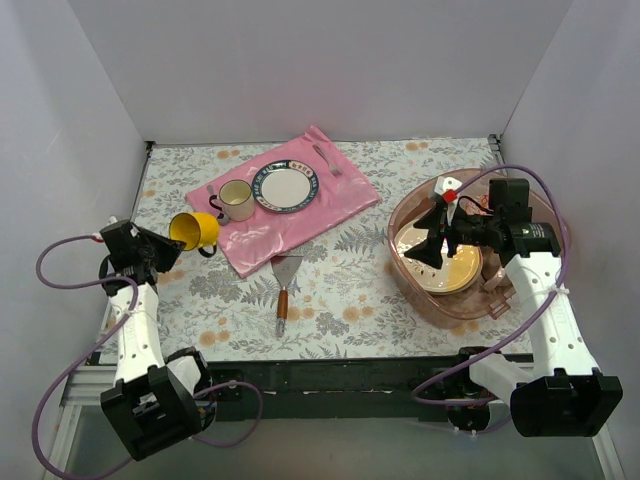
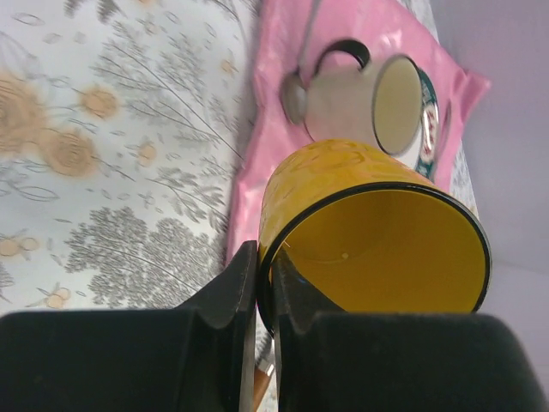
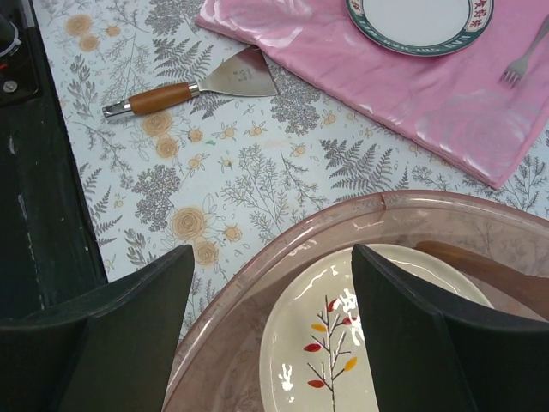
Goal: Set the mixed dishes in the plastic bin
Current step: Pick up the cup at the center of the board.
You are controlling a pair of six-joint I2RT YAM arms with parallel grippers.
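- One dish is in hand: the left end effector [image 2: 264, 268] is clamped shut on the wall of the yellow mug [image 2: 369, 249], one finger inside the rim and one outside.
- The mug is tipped over, its long axis near level and its mouth facing back toward the left arm. It sits at the left of the bench [image 1: 350, 290], just beside the pink mat [image 2: 283, 51].
- The plastic bin [image 3: 249, 270] lies well apart to the mug's right, so the carry likely runs rightward across the bench, past the scraper [image 1: 285, 285].
- The right end effector [image 3: 273, 253] is nearer the bin, hanging over its rim with jaws wide and empty.
- Inside the bin lies a cream plate with a tree motif [image 3: 326, 352]; other cream dishes sit around it, though I cannot tell how many.
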